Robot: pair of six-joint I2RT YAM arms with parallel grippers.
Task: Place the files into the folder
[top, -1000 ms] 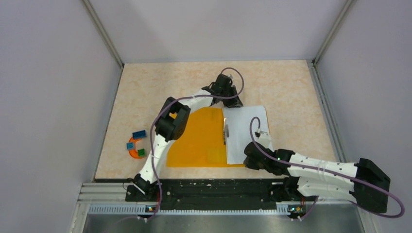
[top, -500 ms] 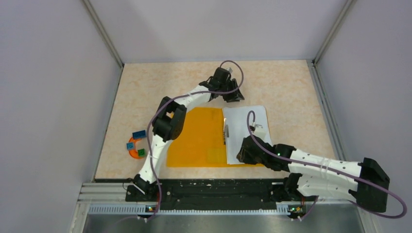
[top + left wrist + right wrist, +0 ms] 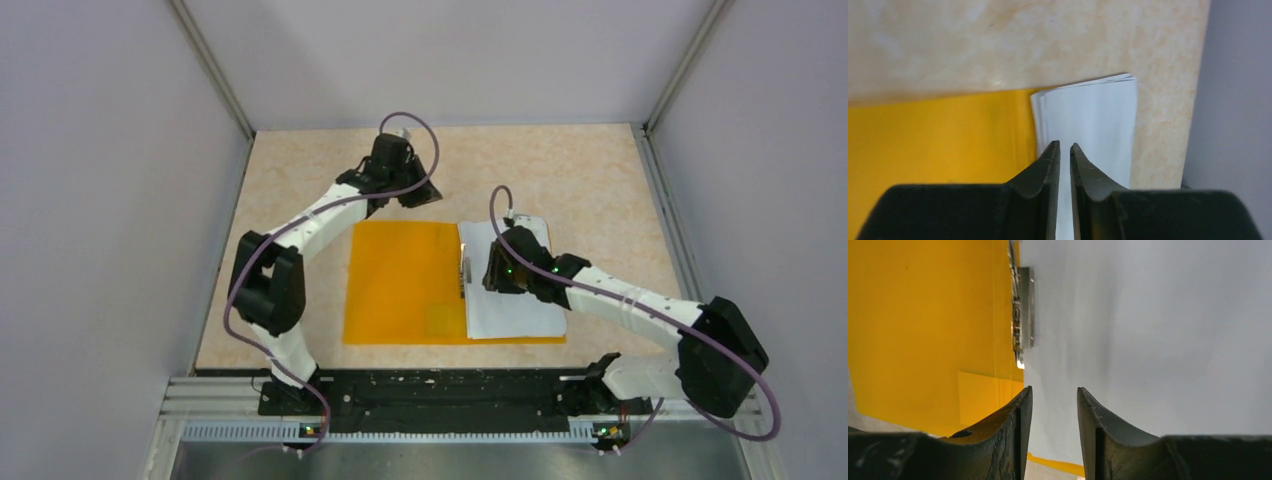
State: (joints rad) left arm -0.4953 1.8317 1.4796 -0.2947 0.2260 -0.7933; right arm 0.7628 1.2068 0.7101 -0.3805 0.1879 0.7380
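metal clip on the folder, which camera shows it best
The right wrist view: the metal clip sits close up, along the left edge of the files on the folder. Top external shows the clip only as a thin dark sliver; the left wrist view doesn't show it.

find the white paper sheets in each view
top external: white paper sheets centre-right.
left wrist: sheets upper centre.
right wrist: sheets filling the right side.
shared landmark: orange folder, along the sheets' left edge in every view.
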